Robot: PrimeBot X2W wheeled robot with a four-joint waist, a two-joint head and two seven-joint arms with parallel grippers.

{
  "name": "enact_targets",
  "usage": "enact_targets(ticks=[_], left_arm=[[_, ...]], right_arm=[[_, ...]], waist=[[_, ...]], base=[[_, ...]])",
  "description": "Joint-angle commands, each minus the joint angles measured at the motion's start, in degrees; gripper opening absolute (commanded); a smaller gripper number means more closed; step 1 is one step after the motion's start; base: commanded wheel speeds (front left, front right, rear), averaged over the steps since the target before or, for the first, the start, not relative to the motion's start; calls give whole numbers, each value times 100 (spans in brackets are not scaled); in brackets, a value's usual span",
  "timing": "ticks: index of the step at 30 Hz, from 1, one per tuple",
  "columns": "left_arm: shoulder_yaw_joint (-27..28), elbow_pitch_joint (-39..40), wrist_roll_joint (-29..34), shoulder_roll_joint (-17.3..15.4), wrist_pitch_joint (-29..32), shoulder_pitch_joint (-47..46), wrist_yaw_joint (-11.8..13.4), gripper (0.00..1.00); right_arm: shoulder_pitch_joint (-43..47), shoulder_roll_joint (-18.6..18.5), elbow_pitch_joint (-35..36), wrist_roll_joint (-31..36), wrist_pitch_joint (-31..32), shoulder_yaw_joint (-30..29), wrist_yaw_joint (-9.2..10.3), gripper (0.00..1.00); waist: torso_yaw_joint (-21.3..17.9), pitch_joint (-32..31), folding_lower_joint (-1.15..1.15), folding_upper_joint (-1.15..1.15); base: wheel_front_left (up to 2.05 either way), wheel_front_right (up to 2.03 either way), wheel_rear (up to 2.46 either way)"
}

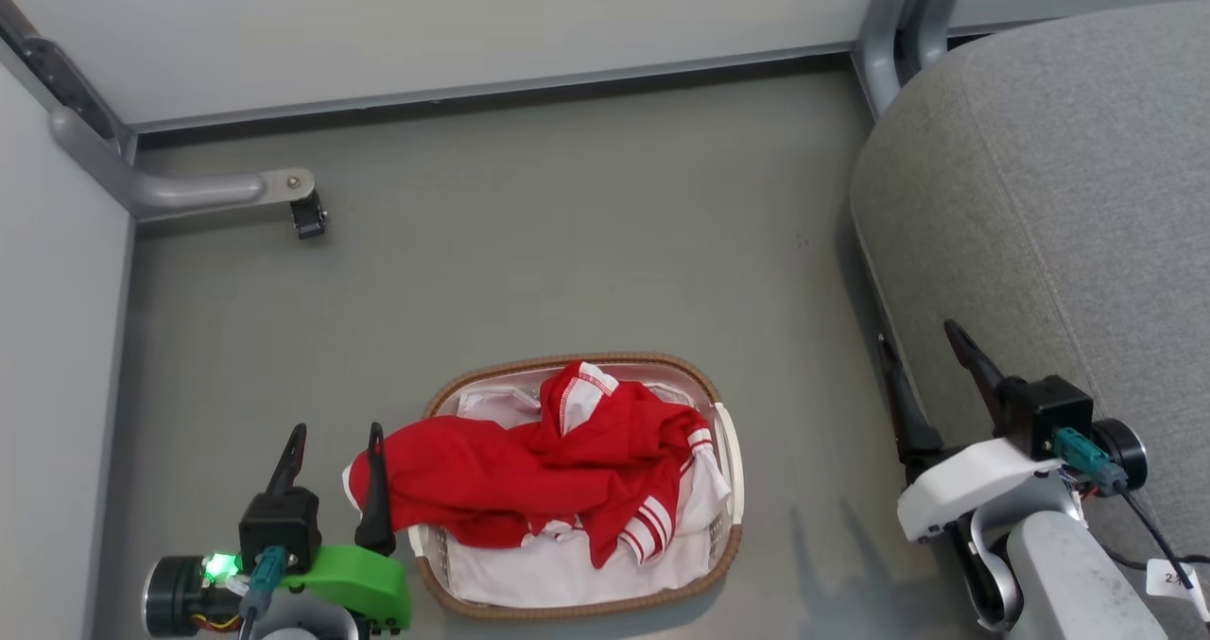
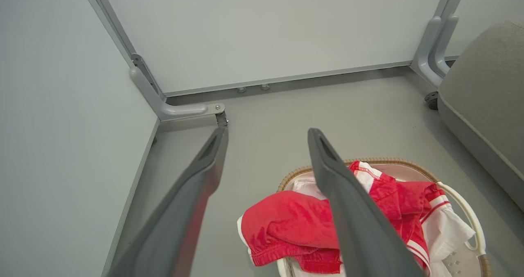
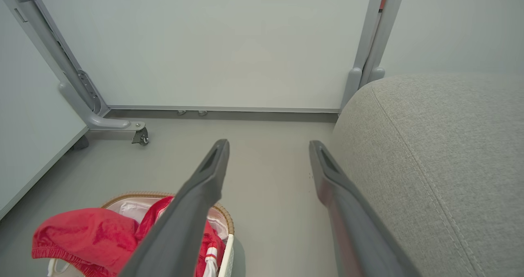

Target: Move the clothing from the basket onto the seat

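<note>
The red clothing (image 1: 529,475) with white striped cuffs lies heaped in the oval white basket (image 1: 723,527), one part draped over its left rim. In the left wrist view the clothing (image 2: 286,224) and the basket (image 2: 466,215) lie below the fingertips. My left gripper (image 1: 337,433) stands open just left of the basket, nothing between its fingers. My right gripper (image 1: 917,337) is open and empty at the front left edge of the grey seat (image 1: 1059,196). The right wrist view has the clothing (image 3: 82,238) at lower left and the seat (image 3: 442,154) on the right.
Pale partition panels enclose the grey floor at the back and left. A grey metal foot with a caster (image 1: 307,215) juts from the left corner. Another grey post (image 1: 889,44) stands by the seat's back corner. Bare floor (image 1: 586,243) lies between basket and back panel.
</note>
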State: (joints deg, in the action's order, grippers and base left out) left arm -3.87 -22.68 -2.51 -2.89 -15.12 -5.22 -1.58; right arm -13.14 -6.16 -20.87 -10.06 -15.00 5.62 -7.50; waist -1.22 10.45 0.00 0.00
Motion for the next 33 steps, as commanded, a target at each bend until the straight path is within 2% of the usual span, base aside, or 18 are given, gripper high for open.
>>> enact_targets(ticks=[1,20,28,33], left_arm=[[-16,-37,21,-7,-6,-168,-22,100],[-641,-655,11,-11,-5,-1197,-132,100],[-866,-1245,142,-28,-5,-1588,-294,100],[-1076,-1794,350,-165,-6,-1924,-305,100]], right_arm=[[-133,-26,47,-14,-27,-9,2,100],[-889,-23,406,-80,-26,279,2,100],[-1074,61,443,-115,-26,511,2,100],[-1149,93,451,-142,-26,582,2,100]], waist=[[-88,365,0,0],[-308,1823,0,0],[-581,2255,0,0],[-734,2513,0,0]], base=[[0,0,0],[0,0,0],[0,0,0],[0,0,0]])
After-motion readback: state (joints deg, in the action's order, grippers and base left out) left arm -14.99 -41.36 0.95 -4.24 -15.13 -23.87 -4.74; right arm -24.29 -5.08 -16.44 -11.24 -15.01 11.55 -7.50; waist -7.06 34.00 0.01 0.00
